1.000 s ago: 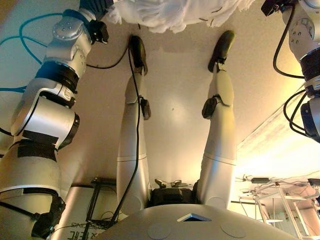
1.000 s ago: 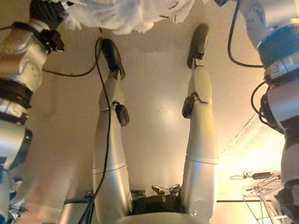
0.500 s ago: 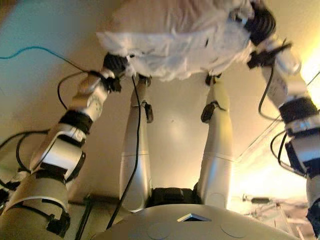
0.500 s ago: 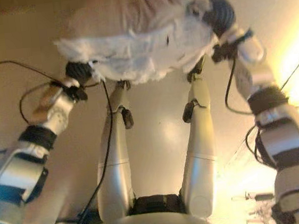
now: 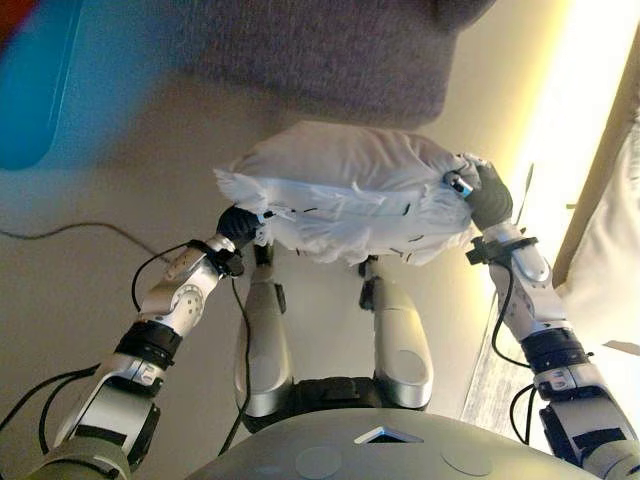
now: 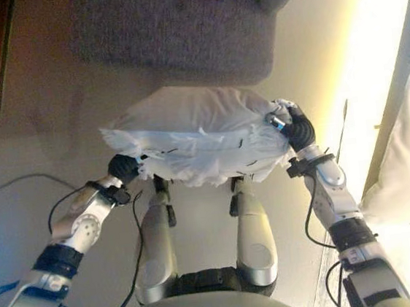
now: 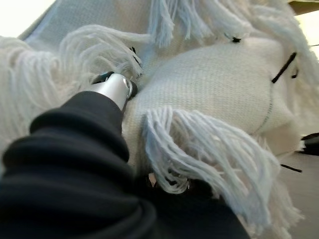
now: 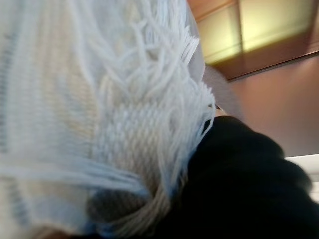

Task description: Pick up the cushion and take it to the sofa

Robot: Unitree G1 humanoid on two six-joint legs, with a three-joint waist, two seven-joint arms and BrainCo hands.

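A white knitted cushion [image 5: 350, 190] with fringed edges and dark stitches hangs above the floor between my two hands. My left hand [image 5: 238, 225] grips its left edge, and in the left wrist view a silver finger [image 7: 115, 87] digs into the fringe. My right hand [image 5: 488, 196] holds the right corner, one fingertip hooked over it; the right wrist view shows the cushion's fringe [image 8: 149, 124] against the dark cover. The grey sofa [image 5: 330, 60] stands just beyond the cushion, at the top of both eye views.
A blue-looking object [image 5: 35, 95] sits left of the sofa. White cloth [image 5: 612, 260] hangs at the right edge, beside a brightly lit strip of floor [image 5: 550, 140]. Beige floor [image 5: 70, 280] spreads to the left.
The camera has tipped up, bringing the sofa into view. Both hands have lifted the cushion and carry it in front of the sofa, arms stretched further forward.
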